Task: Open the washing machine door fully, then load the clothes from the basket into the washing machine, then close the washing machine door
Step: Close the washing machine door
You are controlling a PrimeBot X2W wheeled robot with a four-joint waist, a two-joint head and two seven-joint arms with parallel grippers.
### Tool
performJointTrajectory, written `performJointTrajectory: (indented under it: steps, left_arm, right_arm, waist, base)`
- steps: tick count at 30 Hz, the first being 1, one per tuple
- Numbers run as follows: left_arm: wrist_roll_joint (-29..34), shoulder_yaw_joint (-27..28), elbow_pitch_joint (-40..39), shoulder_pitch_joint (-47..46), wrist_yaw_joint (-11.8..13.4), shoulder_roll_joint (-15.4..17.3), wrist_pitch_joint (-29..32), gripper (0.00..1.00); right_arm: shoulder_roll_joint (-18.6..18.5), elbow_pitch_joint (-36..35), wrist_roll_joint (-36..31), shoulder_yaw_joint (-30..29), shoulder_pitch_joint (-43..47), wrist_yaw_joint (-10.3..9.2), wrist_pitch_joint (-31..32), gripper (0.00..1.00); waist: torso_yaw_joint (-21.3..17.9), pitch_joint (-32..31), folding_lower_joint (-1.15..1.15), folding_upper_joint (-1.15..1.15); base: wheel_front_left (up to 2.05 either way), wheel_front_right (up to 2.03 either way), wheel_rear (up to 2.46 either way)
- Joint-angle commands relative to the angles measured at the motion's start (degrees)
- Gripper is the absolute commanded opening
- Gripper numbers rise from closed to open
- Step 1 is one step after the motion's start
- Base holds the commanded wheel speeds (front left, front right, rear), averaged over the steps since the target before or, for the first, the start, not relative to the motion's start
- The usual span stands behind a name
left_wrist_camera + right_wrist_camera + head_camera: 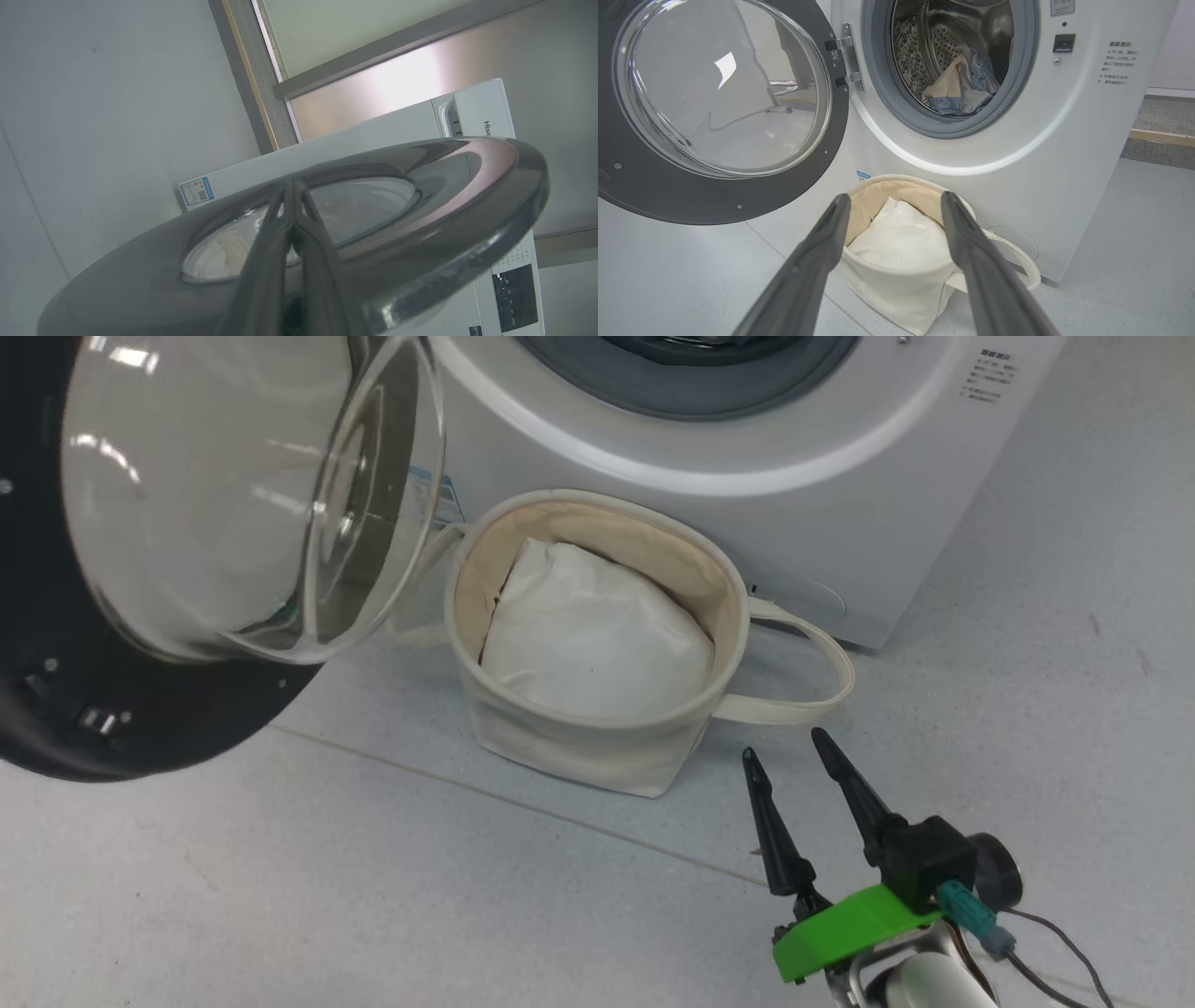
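Note:
The washing machine door (42,644) stands swung open at the left, its glass bowl bulging toward me. Light-blue and beige clothes (959,93) lie inside the steel drum of the washing machine (1064,163). The cream basket (560,747) sits on the floor against the machine's front and holds a plain white pillow-like bundle (597,635). My right gripper (786,747) hangs open just right of the basket, near its loop handle. From the right wrist, the right gripper (895,198) frames the basket (901,289). My left gripper (293,183) is shut, its tips at the door's (444,205) outer face.
Pale grey tiled floor (373,896) spreads in front of the machine and basket. The open door overhangs the floor at the left. A blue label (197,191) sits low on the machine's front. A wall and a skirting strip (1162,137) lie to the machine's right.

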Motion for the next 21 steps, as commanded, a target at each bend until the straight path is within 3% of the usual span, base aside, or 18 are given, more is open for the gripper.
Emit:
performJointTrajectory:
  steps: [1,10,21]
  left_arm:
    - [0.18,0.06,-3.0,-0.13,-0.4,2.15,1.48,0.0]
    - [-0.07,-5.15,-11.83,4.35,-0.4,-2.03,8.07,0.0]
    - [-1.92,-10.47,-23.44,9.54,-0.4,-11.54,10.74,0.0]
  right_arm:
    - [0.13,-1.54,0.47,1.3,-0.22,0.01,-0.28,1.0]
    - [0.13,-1.73,2.46,1.52,0.42,0.01,-0.28,1.0]
    - [0.13,-2.16,4.7,0.14,1.25,0.01,-0.28,1.0]
  waist:
    - [0.5,-0.55,0.0,0.0]
    - [2.08,-2.55,0.0,0.0]
    - [0.29,-4.91,0.0,0.0]
  base:
    - [0.0,0.0,0.0]
    - [0.0,0.0,0.0]
    - [0.0,0.0,0.0]
